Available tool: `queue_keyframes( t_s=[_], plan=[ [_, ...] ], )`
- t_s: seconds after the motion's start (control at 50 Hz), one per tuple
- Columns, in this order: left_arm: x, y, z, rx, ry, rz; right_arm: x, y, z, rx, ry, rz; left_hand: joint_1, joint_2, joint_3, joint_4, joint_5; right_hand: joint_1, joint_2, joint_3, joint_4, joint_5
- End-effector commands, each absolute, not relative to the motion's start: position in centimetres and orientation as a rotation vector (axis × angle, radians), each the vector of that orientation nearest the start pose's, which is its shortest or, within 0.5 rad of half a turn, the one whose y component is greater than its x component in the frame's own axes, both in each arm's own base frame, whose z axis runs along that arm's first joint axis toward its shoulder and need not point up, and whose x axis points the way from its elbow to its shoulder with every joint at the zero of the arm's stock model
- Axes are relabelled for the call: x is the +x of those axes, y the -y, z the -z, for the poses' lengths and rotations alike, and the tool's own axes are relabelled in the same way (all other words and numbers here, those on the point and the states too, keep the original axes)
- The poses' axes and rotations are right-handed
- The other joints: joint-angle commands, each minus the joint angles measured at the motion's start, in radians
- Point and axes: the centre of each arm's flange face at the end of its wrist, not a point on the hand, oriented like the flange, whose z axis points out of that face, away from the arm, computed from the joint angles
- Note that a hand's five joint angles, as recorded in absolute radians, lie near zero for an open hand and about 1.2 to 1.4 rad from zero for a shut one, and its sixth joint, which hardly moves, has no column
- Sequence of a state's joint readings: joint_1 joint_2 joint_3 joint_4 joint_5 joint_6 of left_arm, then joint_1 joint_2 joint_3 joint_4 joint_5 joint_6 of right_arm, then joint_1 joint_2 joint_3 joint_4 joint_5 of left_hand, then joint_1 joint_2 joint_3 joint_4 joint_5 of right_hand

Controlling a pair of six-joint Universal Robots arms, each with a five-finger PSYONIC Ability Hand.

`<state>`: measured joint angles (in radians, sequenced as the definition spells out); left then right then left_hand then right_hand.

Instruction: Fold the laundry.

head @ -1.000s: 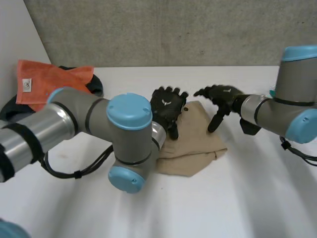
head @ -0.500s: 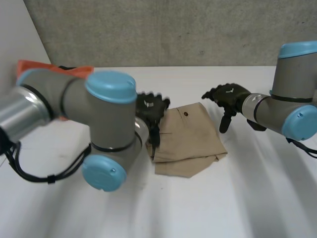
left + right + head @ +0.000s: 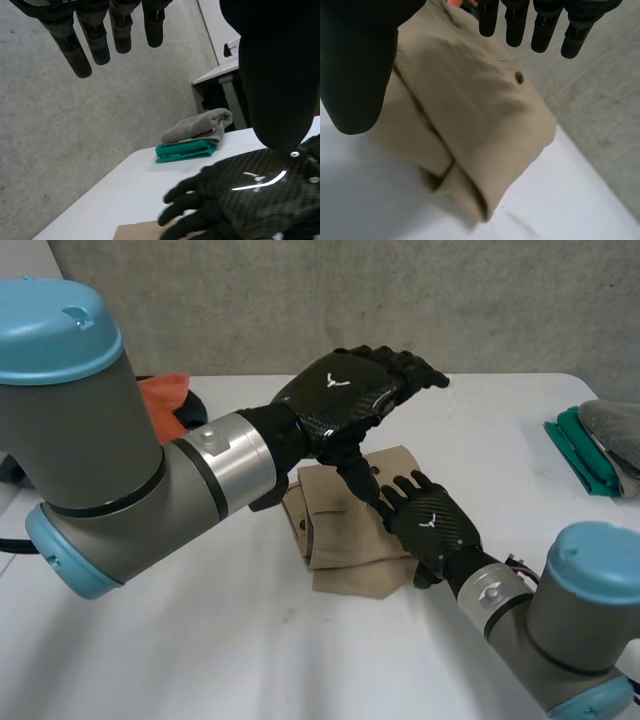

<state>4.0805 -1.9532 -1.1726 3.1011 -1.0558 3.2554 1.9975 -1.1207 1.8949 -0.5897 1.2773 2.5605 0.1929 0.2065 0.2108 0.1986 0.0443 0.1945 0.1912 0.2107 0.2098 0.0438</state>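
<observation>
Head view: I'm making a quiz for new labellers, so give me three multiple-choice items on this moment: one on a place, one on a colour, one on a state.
1. Where is the green cloth?
A) at the right edge of the table
B) under the left robot hand
C) on the folded garment

2. What colour is the folded garment?
A) blue
B) beige
C) orange

3. How is the left robot hand?
A) shut on the garment
B) pressed flat on the table
C) open, raised above the garment

Answers: 1 A, it lies by the right edge under a grey cloth; 2 B, the right wrist view shows it beige; 3 C, its fingers are straight and hold nothing.
</observation>
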Motion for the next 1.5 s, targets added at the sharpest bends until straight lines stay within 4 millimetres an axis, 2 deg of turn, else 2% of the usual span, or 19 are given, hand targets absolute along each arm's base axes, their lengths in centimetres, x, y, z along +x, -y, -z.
queue_keyframes(
  t_s=[0.02,0.18,0.24,0.3,0.34,0.48,0.64,0.72,0.8,0.86,0.96,1.02,1.1,1.22,1.24,1.32,1.44,1.46,1.5],
  plan=[
    [-36.7,20.5,-29.1,-1.072,1.522,-1.574,28.9,26.3,-11.1,-1.288,-1.817,2.124,0.015,0.001,-0.003,0.009,-0.011,-0.02,-0.017,-0.036,-0.035,-0.044],
    [-36.6,20.9,-28.9,-1.054,1.55,-1.593,30.2,29.1,-9.9,-1.233,-1.822,2.145,0.015,0.001,-0.003,0.009,-0.011,-0.02,-0.017,-0.036,-0.035,-0.044],
    [-36.6,20.9,-28.8,-1.054,1.553,-1.59,30.5,29.6,-10.0,-1.212,-1.817,2.148,0.015,0.001,-0.003,0.009,-0.011,0.154,0.158,0.138,0.139,0.13],
    [-36.5,21.0,-28.8,-1.053,1.555,-1.592,30.9,30.2,-10.6,-1.175,-1.805,2.137,0.015,0.001,-0.003,0.009,-0.011,0.611,0.614,0.595,0.596,0.587],
    [-36.5,21.0,-28.8,-1.053,1.555,-1.592,31.0,30.6,-11.0,-1.143,-1.809,2.111,0.012,-0.002,-0.006,0.006,-0.014,1.198,1.201,1.182,1.183,1.174],
    [-36.5,21.0,-29.0,-1.037,1.551,-1.59,31.7,32.1,-12.0,-1.066,-1.836,2.009,0.012,-0.002,-0.006,0.006,-0.014,1.202,1.205,1.186,1.186,1.178],
    [-36.1,21.3,-30.2,-1.0,1.534,-1.613,32.3,34.9,-18.0,-0.924,-1.752,2.09,0.015,0.001,-0.003,0.009,-0.011,1.202,1.205,1.186,1.186,1.178],
    [-36.1,21.3,-31.2,-0.994,1.501,-1.65,29.4,38.2,-23.0,-0.791,-1.687,2.251,0.015,0.001,-0.003,0.009,-0.011,1.202,1.205,1.186,1.186,1.178],
    [-36.0,21.3,-32.4,-0.977,1.442,-1.704,24.7,41.2,-28.5,-0.639,-1.642,2.4,0.018,0.004,0.0,0.012,-0.008,1.202,1.205,1.186,1.186,1.178],
    [-36.0,21.4,-33.1,-0.949,1.416,-1.717,22.0,42.7,-30.1,-0.584,-1.658,2.446,0.018,0.004,0.0,0.012,-0.008,1.202,1.205,1.186,1.186,1.178],
    [-36.1,21.5,-33.4,-0.903,1.4,-1.701,14.1,46.2,-31.6,-0.47,-1.742,2.529,0.024,0.01,0.006,0.018,-0.002,1.202,1.205,1.186,1.186,1.178],
    [-36.1,21.5,-33.4,-0.89,1.398,-1.694,11.1,47.6,-30.7,-0.456,-1.78,2.536,0.024,0.01,0.006,0.018,-0.002,1.202,1.205,1.186,1.186,1.178],
    [-36.3,21.6,-32.7,-0.893,1.414,-1.677,6.1,49.9,-27.2,-0.435,-1.889,2.497,0.024,0.01,0.006,0.018,-0.002,1.202,1.205,1.186,1.186,1.178],
    [-36.8,21.9,-30.7,-0.903,1.464,-1.626,-0.3,52.4,-18.7,-0.391,-2.095,2.398,0.027,0.013,0.009,0.021,0.001,1.202,1.205,1.186,1.186,1.178],
    [-36.8,21.9,-30.4,-0.904,1.47,-1.621,-1.5,52.5,-16.1,-0.392,-2.161,2.364,0.027,0.013,0.009,0.021,0.001,1.202,1.205,1.186,1.186,1.178],
    [-37.1,22.1,-29.7,-0.908,1.486,-1.606,-2.8,52.0,-11.6,-0.497,-2.302,2.299,0.027,0.013,0.009,0.021,0.001,1.202,1.205,1.186,1.186,1.178],
    [-37.2,22.3,-29.5,-0.908,1.488,-1.604,-2.7,50.9,-10.4,-0.55,-2.362,2.218,0.029,0.016,0.012,0.024,0.003,1.202,1.205,1.186,1.186,1.178],
    [-37.2,22.2,-29.5,-0.908,1.488,-1.604,-2.7,50.8,-10.9,-0.53,-2.354,2.218,0.029,0.016,0.012,0.024,0.003,1.058,1.061,1.041,1.042,1.034],
    [-37.2,22.2,-29.6,-0.907,1.485,-1.607,-2.7,50.8,-12.0,-0.5,-2.335,2.233,0.032,0.019,0.014,0.027,0.006,0.446,0.449,0.429,0.43,0.422]
  ],
)
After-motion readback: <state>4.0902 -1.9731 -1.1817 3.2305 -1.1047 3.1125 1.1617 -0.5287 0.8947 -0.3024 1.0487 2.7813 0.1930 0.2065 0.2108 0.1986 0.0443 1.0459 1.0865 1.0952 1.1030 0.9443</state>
